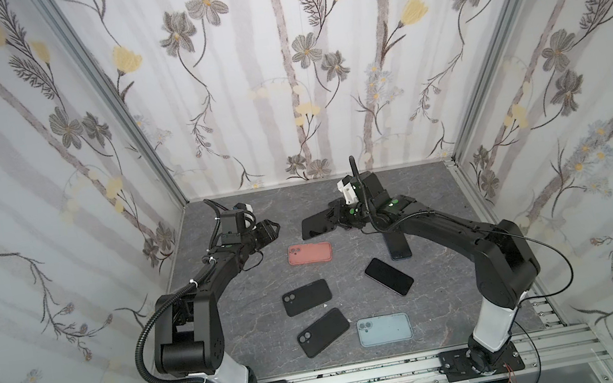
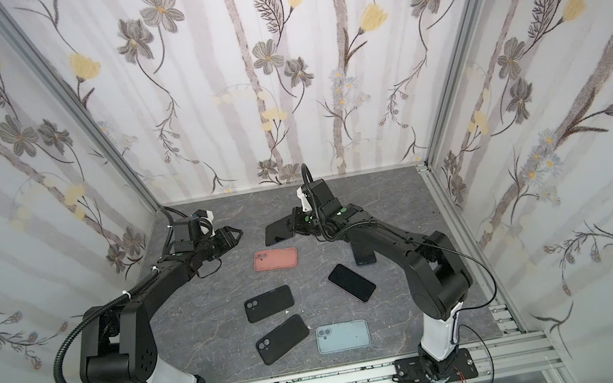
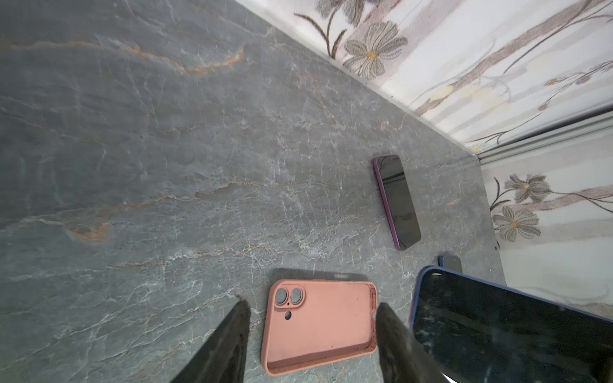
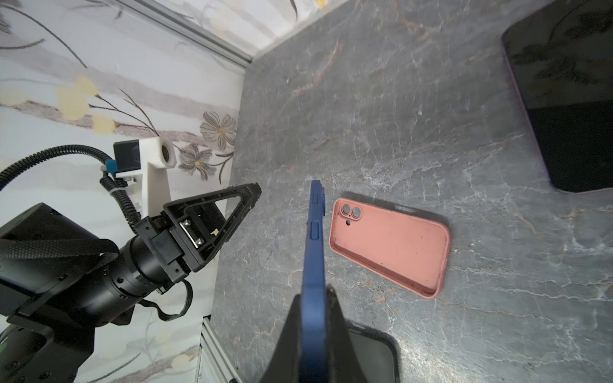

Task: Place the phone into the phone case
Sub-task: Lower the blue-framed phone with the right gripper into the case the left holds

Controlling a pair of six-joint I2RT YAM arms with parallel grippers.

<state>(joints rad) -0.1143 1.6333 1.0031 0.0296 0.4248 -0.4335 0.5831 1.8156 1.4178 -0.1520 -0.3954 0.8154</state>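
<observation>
My right gripper (image 1: 336, 217) (image 4: 315, 293) is shut on a blue-edged phone (image 1: 316, 224) (image 4: 314, 238) and holds it on edge above the back of the table, its dark screen showing in the left wrist view (image 3: 497, 331). A pink phone case (image 1: 310, 253) (image 2: 276, 258) (image 3: 321, 325) (image 4: 391, 245) lies open side up on the table just in front of the phone. My left gripper (image 1: 275, 227) (image 2: 238, 233) (image 3: 311, 305) hovers open to the left of the phone, holding nothing, with the pink case seen between its fingers (image 3: 232, 335).
A dark purple-edged phone (image 1: 389, 276) (image 3: 396, 202) lies mid-right, and another phone (image 1: 398, 246) lies partly under the right arm. Two black cases (image 1: 306, 297) (image 1: 323, 332) and a light blue case (image 1: 384, 329) lie nearer the front. Flowered walls (image 1: 236, 86) close in three sides.
</observation>
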